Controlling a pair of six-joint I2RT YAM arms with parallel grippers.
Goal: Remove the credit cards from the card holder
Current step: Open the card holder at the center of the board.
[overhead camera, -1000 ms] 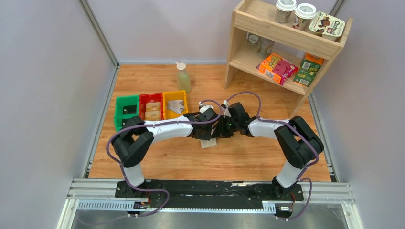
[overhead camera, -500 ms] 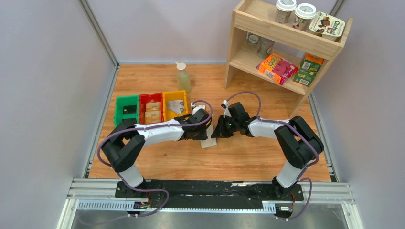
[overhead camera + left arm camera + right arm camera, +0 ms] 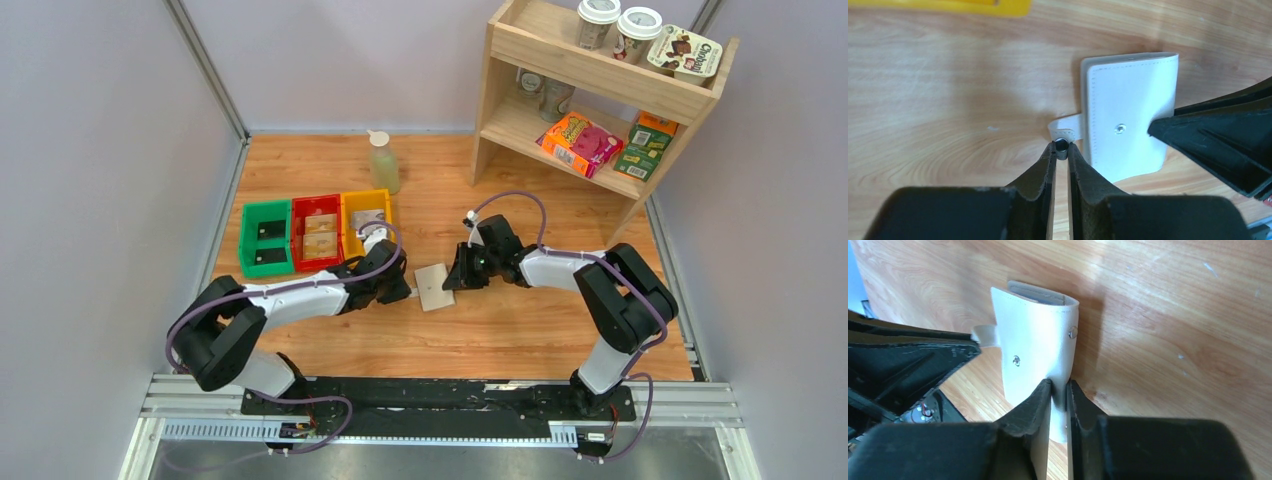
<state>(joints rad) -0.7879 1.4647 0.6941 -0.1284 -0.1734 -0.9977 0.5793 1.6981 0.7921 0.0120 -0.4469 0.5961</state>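
Note:
The card holder (image 3: 434,286) lies folded shut on the wooden table, beige-white with metal snaps. In the left wrist view the holder (image 3: 1128,110) has its clasp tab (image 3: 1064,131) sticking out, and my left gripper (image 3: 1061,148) is shut on the tab's snap. My right gripper (image 3: 1059,389) is opening at the holder's (image 3: 1035,340) opposite edge. From above, the left gripper (image 3: 401,291) and right gripper (image 3: 455,281) flank the holder. Credit cards lie in the bins: black (image 3: 270,230), tan (image 3: 320,224), silvery grey (image 3: 368,218). Any cards inside the holder are hidden.
Green (image 3: 248,240), red (image 3: 317,203) and yellow (image 3: 383,200) bins stand in a row at the left. A bottle (image 3: 383,162) stands behind them. A wooden shelf (image 3: 600,80) with cups and boxes stands at the back right.
My left arm has drawn back to the left, uncovering the holder. Its gripper now sits at the holder's left side. The right arm has stayed put.

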